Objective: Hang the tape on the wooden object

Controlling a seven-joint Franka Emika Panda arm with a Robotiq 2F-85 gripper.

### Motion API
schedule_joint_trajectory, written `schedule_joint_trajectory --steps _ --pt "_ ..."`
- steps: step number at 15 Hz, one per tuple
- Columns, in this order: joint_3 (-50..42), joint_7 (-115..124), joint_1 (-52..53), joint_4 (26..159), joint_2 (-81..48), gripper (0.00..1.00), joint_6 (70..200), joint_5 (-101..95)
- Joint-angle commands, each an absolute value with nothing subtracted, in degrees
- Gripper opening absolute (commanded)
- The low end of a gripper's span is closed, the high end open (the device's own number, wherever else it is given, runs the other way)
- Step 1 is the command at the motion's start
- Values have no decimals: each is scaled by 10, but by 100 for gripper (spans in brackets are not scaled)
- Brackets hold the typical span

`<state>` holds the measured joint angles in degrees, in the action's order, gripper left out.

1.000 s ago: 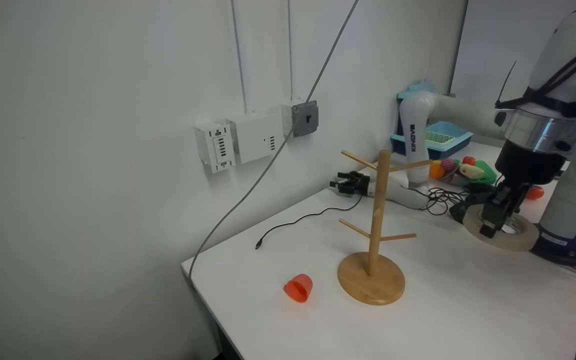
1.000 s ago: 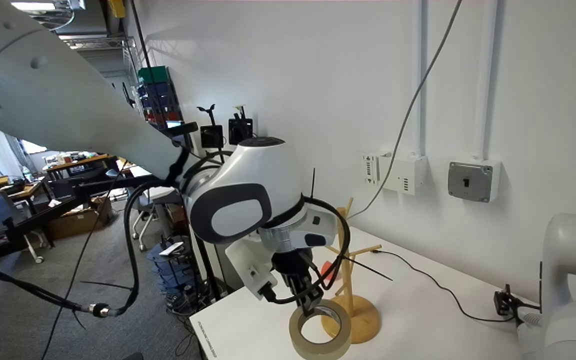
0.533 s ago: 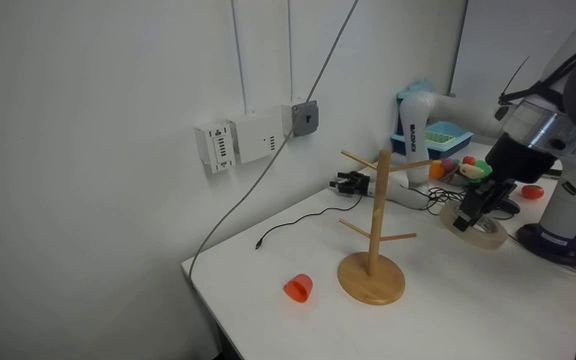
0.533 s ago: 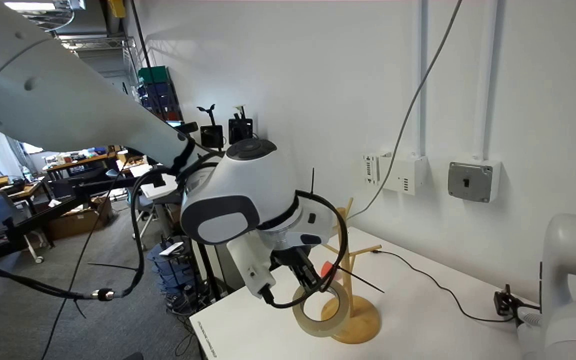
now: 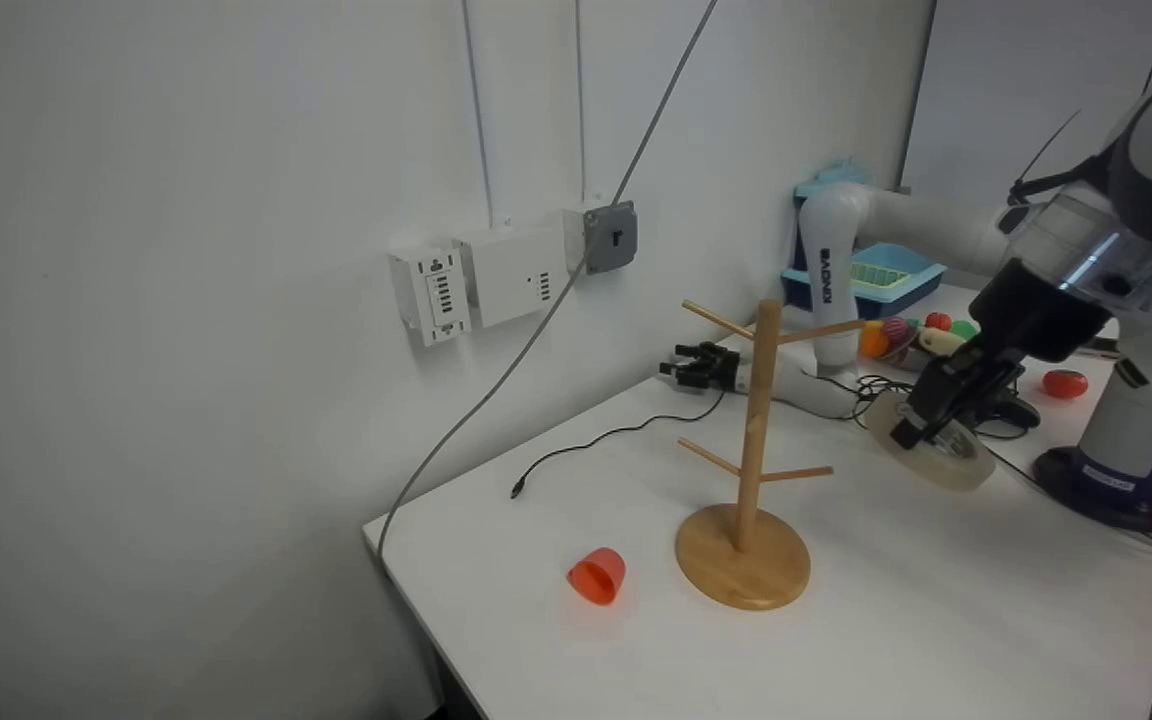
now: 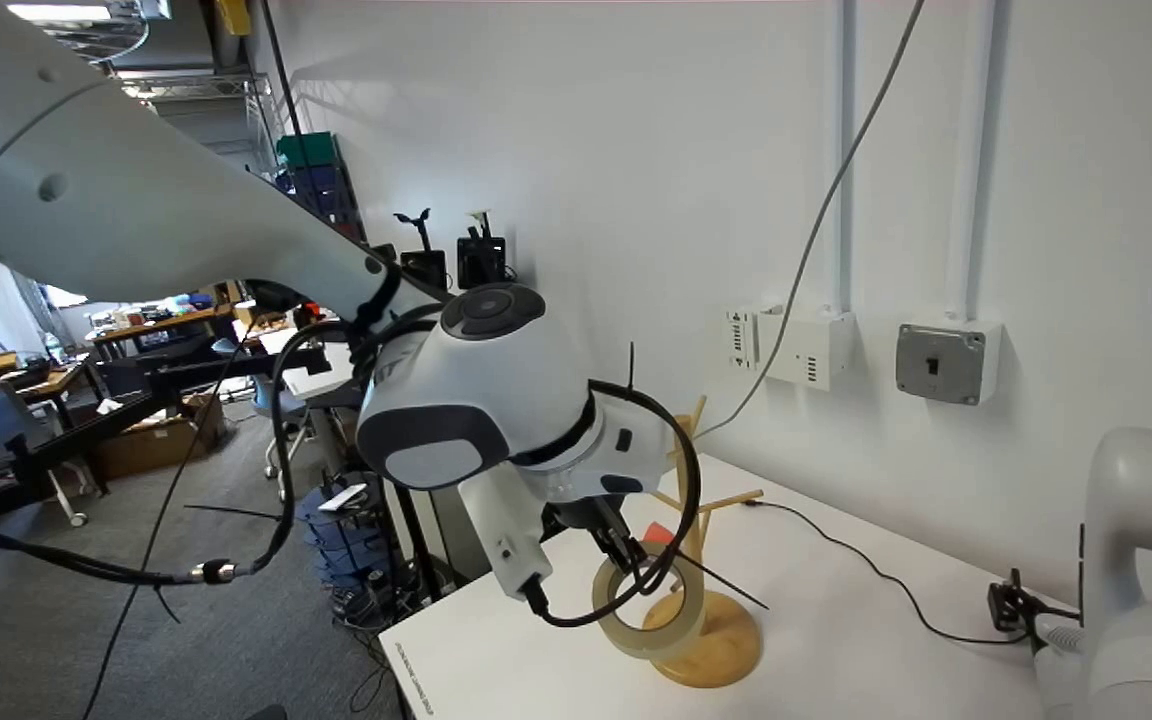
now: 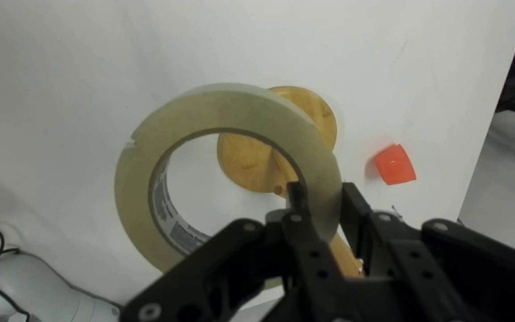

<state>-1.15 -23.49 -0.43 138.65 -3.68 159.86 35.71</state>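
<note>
Far arm (image 5: 831, 225): KINOVA, in dark capital letters running lengthwise, in an exterior view
Tape (image 7: 228, 109): print (image 7: 166, 208) on its inner wall, in the wrist view, too blurred to read
Table (image 6: 516, 670): dark lettering (image 6: 413, 680) along an edge, in an exterior view, too small to read
Column (image 5: 1126, 425): pale writing (image 5: 1108, 478) on its blue band (image 5: 1141, 495), in an exterior view, too small to read

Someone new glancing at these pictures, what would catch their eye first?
Likely the pale tape, a big ring pinched in the gripper, dominating the wrist view. Next, in an exterior view, the wooden stand upright on the white table, with an orange-red cup lying on its side beside it.
</note>
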Motion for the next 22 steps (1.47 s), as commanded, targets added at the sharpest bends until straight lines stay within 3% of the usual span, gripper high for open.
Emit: schedule_joint_trajectory --steps 1,10,18,22 --pt "-9 -256 -6 1397 -27 6 1622 384" --pt "-9 -250 -6 1402 -26 6 1613 413" --pt "-35 -208 -8 1421 -23 6 1575 265" --pt "-32 -232 -6 1418 -23 6 1589 286"
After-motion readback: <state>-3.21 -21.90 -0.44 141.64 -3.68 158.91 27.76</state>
